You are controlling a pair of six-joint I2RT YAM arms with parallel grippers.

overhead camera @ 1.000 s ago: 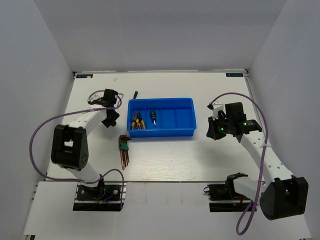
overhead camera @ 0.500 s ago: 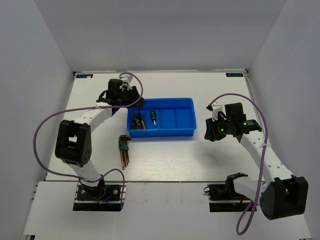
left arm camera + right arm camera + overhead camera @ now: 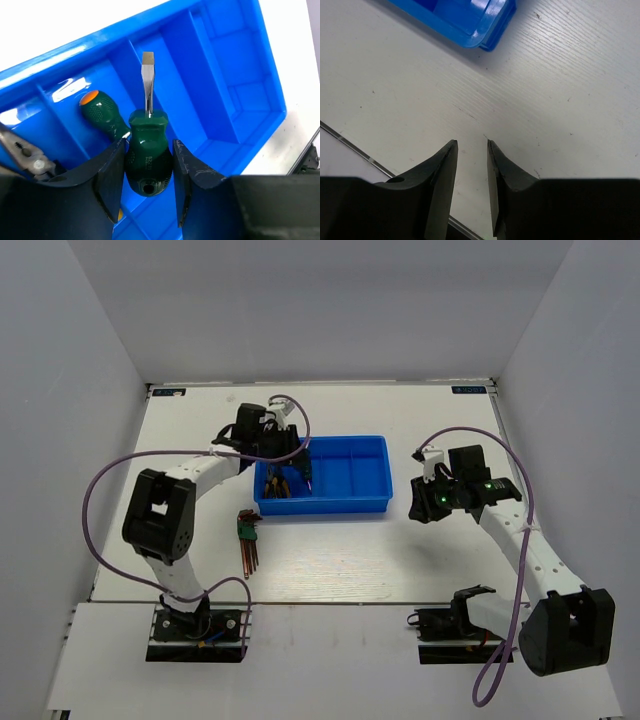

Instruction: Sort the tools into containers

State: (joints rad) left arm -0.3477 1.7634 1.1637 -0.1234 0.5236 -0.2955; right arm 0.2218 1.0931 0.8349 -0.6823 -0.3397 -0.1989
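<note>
Left gripper (image 3: 148, 144) was clamped on the dark green handle of a flat-blade screwdriver (image 3: 148, 127), with the blade pointing out past the fingertips. The tool was held above the blue tray (image 3: 345, 508), over its left half; from the left wrist view it sat roughly over the second compartment, though the exact one could not be told.

A green stubby screwdriver (image 3: 102, 115) with an orange end cap lay in that second compartment. The yellow-and-black pliers (image 3: 273, 486) lay in the leftmost one.

Compared with 1.0 s ago, the left arm had swung from beside the tray's left end, past its back-left corner, to a spot over the tray. The dark tool that had lain on the table (image 3: 400, 560) behind the tray was no longer in view, with the arm over that spot.

The reddish hex keys (image 3: 248, 540) were unchanged, on the table near the tray's front-left corner and apart from it.

Right gripper (image 3: 470, 145) hovered over bare table off the tray's right end. Its jaws were slightly parted with nothing between them, and its position was nearly unchanged.
</note>
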